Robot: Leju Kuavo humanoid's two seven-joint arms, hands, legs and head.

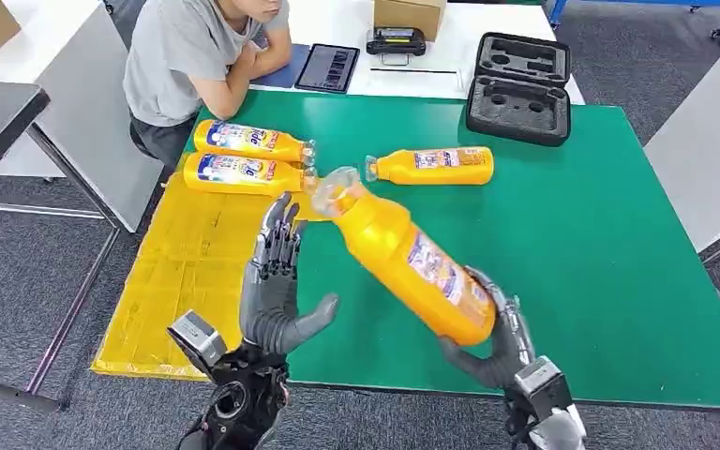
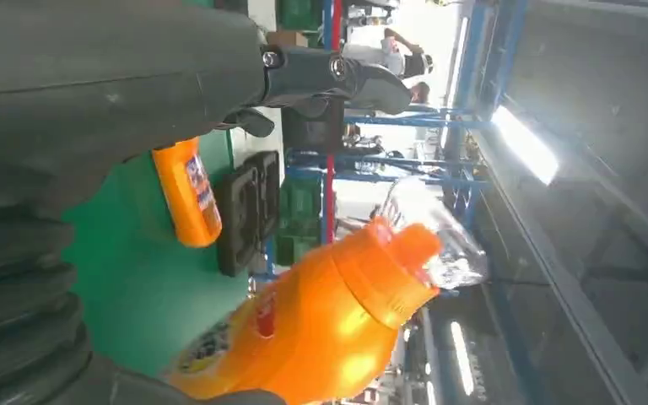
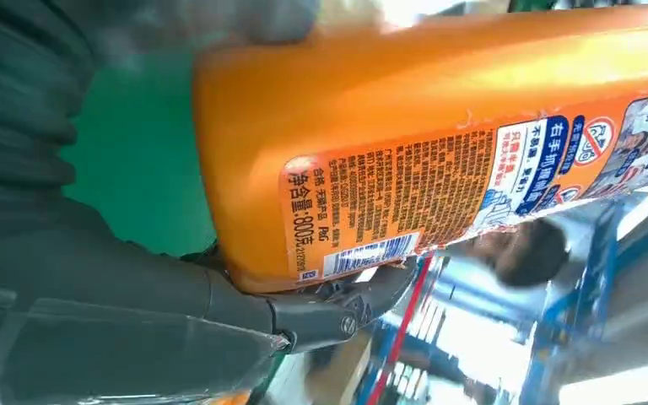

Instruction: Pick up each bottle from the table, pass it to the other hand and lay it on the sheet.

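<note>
The right hand (image 1: 502, 342) grips the base of a glossy orange plastic bottle (image 1: 411, 260), holding it above the green table (image 1: 600, 244), tilted with its clear domed cap (image 1: 336, 190) aimed at the left hand (image 1: 277, 286). The label's fine print and barcode show in the right wrist view (image 3: 405, 194). The left hand is raised just beside the cap, fingers straight and spread, thumb out, holding nothing. Two like bottles (image 1: 244, 157) lie side by side at the far edge of the crinkled yellow sheet (image 1: 178, 272). A fourth bottle (image 1: 431, 166) lies on the table's smooth surface. A black moulded case (image 1: 520, 89) lies open at the far edge. A seated person (image 1: 197, 56) leans on a white table (image 1: 337, 28).
</note>
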